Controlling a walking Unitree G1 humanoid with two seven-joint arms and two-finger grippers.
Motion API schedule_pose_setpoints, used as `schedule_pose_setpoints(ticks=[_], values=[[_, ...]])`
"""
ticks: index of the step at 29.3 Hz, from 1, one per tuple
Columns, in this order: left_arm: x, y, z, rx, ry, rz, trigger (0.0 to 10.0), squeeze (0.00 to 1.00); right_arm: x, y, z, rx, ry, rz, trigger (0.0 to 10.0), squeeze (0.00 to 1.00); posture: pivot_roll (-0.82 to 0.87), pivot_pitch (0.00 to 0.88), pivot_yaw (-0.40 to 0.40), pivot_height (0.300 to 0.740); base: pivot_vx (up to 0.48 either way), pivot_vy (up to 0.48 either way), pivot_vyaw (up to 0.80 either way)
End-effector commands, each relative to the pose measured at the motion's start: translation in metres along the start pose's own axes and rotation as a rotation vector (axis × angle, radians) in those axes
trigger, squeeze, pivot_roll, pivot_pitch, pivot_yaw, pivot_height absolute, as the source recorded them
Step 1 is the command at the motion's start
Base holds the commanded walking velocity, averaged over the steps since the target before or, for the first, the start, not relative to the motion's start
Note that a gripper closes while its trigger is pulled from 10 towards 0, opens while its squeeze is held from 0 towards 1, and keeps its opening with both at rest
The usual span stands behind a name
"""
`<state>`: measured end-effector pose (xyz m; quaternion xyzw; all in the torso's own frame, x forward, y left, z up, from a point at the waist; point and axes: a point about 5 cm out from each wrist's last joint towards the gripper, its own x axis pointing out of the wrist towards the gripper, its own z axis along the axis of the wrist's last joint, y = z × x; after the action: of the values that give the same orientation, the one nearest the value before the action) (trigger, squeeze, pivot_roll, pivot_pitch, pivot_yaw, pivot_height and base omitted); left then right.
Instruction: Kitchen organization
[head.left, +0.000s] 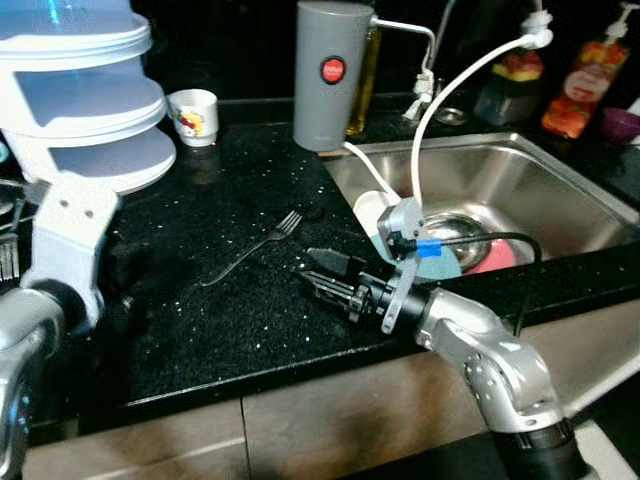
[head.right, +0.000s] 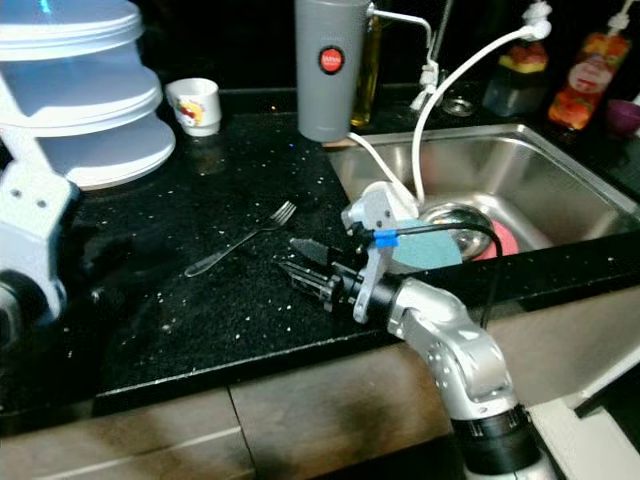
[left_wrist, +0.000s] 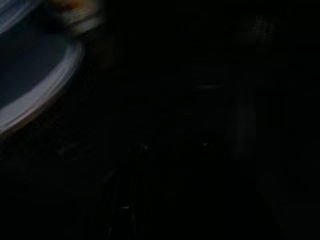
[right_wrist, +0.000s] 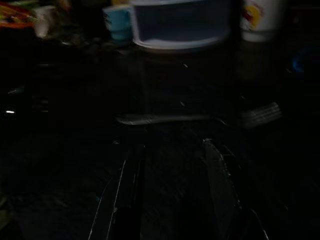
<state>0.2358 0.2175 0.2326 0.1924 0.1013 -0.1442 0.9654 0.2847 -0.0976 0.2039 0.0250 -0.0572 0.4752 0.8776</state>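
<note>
Right gripper (head.left: 322, 270) low over black countertop (head.left: 200, 330), fingers spread, empty, just right of fork (head.left: 250, 247). Sink (head.left: 560, 190) further right. Left gripper state: cannot tell.

Glossy speckled black stone counter (head.left: 200, 330); shiny metal fork (head.left: 250, 248); steel sink (head.left: 540, 185).

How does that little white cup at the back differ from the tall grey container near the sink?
The cup is short, white and open-topped, with a colourful printed picture on its side. The grey container is far taller, plain grey with a round red mark, and closed on top. The cup stands beside the stacked white tiers; the container stands by the sink. Both stand upright on the black counter.
</note>
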Motion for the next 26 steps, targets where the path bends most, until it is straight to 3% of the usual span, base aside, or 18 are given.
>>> schedule_pose_setpoints(ticks=[1, 4, 7, 12, 17, 19, 20, 21, 22, 23, 24, 26], values=[[0.000, -0.009, 0.006, 0.035, -0.043, -0.084, 10.0, 0.00, 0.001, -0.001, -0.001, -0.017, 0.003, -0.016, 10.0, 0.00, 0.17, 0.000, -0.072, 0.740, 0.000, 0.000, 0.00], [0.002, -0.009, 0.006, 0.018, -0.058, -0.112, 10.0, 0.00, 0.001, -0.002, -0.001, -0.023, 0.004, -0.021, 10.0, 0.00, 0.16, 0.000, -0.067, 0.740, 0.000, 0.000, 0.00], [0.010, 0.009, 0.001, -0.039, -0.078, -0.108, 10.0, 0.00, -0.001, -0.003, -0.002, -0.027, 0.012, -0.040, 10.0, 0.00, 0.15, 0.000, -0.065, 0.740, 0.000, 0.000, 0.00], [0.020, 0.027, -0.011, -0.010, -0.039, -0.103, 10.0, 0.00, -0.002, -0.003, -0.003, -0.037, 0.025, -0.050, 10.0, 0.00, 0.12, 0.000, -0.058, 0.740, 0.000, 0.000, 0.00], [0.035, 0.038, 0.000, -0.196, -0.212, -0.260, 10.0, 0.00, -0.004, -0.003, -0.002, -0.047, 0.033, -0.060, 10.0, 0.00, 0.10, 0.000, -0.054, 0.740, 0.000, 0.000, 0.00], [0.038, 0.040, 0.003, -0.227, -0.245, -0.292, 10.0, 0.00, -0.005, -0.003, -0.002, -0.048, 0.033, -0.063, 10.0, 0.00, 0.10, 0.000, -0.050, 0.740, 0.000, 0.000, 0.00], [0.041, 0.042, 0.006, -0.253, -0.276, -0.320, 10.0, 0.18, -0.005, -0.003, -0.001, -0.048, 0.032, -0.066, 10.0, 0.00, 0.09, 0.000, -0.047, 0.740, 0.000, 0.000, 0.00], [0.043, 0.043, 0.009, -0.275, -0.301, -0.341, 10.0, 0.47, -0.006, -0.003, -0.001, -0.048, 0.032, -0.069, 10.0, 0.00, 0.09, 0.000, -0.047, 0.740, 0.000, 0.000, 0.00], [0.047, 0.044, 0.013, -0.299, -0.326, -0.370, 10.0, 0.92, -0.006, -0.003, -0.001, -0.047, 0.032, -0.073, 10.0, 0.00, 0.08, 0.000, -0.042, 0.740, 0.000, 0.000, 0.00], [0.047, 0.044, 0.013, -0.299, -0.326, -0.370, 10.0, 0.92, -0.006, -0.003, -0.001, -0.047, 0.032, -0.073, 10.0, 0.00, 0.08, 0.000, -0.042, 0.740, 0.000, 0.000, 0.00], [0.051, 0.043, 0.017, -0.315, -0.344, -0.405, 10.0, 1.00, -0.007, -0.003, -0.001, -0.048, 0.034, -0.077, 10.0, 0.00, 0.08, 0.000, -0.037, 0.740, 0.000, 0.000, 0.00], [0.059, 0.038, 0.020, -0.308, -0.332, -0.479, 10.0, 1.00, -0.009, -0.002, -0.001, -0.049, 0.038, -0.085, 10.0, 0.00, 0.07, 0.000, -0.031, 0.740, 0.000, 0.000, 0.00]])
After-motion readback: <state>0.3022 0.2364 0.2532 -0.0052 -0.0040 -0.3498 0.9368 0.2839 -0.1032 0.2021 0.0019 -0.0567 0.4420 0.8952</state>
